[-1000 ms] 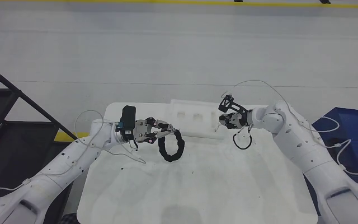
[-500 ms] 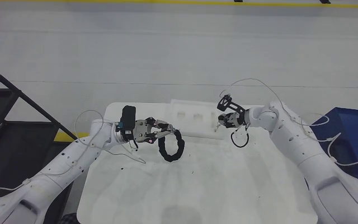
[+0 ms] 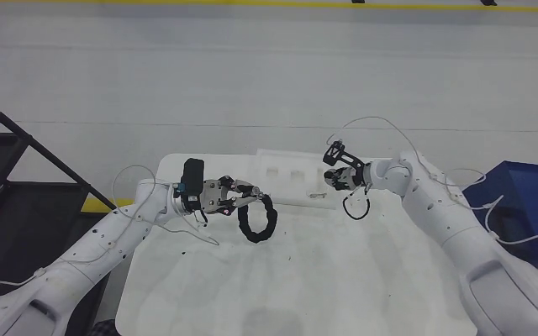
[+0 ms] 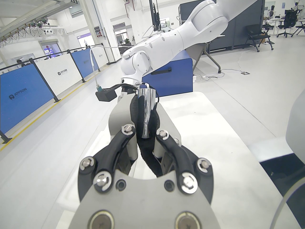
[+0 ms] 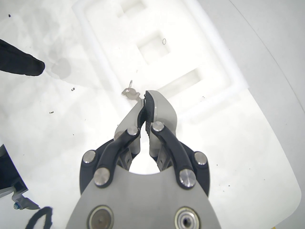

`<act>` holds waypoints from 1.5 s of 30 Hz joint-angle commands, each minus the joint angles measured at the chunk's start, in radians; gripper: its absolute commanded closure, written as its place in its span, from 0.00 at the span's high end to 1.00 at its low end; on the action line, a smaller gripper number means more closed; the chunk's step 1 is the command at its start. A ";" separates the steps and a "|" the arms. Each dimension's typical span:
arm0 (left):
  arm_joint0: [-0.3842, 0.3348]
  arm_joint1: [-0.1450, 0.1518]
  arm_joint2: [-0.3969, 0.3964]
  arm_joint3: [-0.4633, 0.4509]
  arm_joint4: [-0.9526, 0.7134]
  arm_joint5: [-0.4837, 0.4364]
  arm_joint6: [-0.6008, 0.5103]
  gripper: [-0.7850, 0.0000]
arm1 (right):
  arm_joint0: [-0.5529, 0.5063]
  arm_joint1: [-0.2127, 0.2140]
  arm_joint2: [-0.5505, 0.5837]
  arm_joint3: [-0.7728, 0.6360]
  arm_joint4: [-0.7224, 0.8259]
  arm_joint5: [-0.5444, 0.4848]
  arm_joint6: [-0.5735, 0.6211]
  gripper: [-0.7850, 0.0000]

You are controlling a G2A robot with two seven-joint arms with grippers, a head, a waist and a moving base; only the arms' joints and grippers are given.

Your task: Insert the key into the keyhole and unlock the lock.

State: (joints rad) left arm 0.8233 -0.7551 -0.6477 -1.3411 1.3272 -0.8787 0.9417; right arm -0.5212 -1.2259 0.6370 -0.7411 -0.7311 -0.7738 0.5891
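R end effector [image 5: 144,101] pinched shut on nothing, key [image 5: 129,93] lying loose just past its tips. L end effector [image 4: 143,120] clamps lock [image 4: 146,101], barrel poking fwd. Key not in grip, so R needs to open before grasping it.

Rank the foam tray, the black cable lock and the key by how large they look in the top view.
1. foam tray
2. cable lock
3. key
The lock may be nearer the camera, but the differences are too large to change the order.
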 commanded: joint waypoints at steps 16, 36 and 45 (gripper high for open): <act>0.000 0.000 0.000 0.000 0.000 0.000 0.000 0.00 | 0.009 -0.037 -0.047 -0.006 -0.038 -0.020 0.073 0.16; 0.000 0.000 0.000 0.000 0.000 0.000 0.000 0.00 | 0.040 -0.140 -0.139 0.163 -0.142 -0.041 -0.098 0.31; 0.000 0.000 0.000 0.000 0.000 0.000 0.000 0.00 | 0.056 -0.182 -0.153 0.242 -0.141 -0.053 -0.124 0.33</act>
State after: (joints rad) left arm 0.8233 -0.7551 -0.6477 -1.3411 1.3272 -0.8787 0.9417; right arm -0.4669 -1.4038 0.4849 -0.5087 -0.8726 -0.8255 0.4663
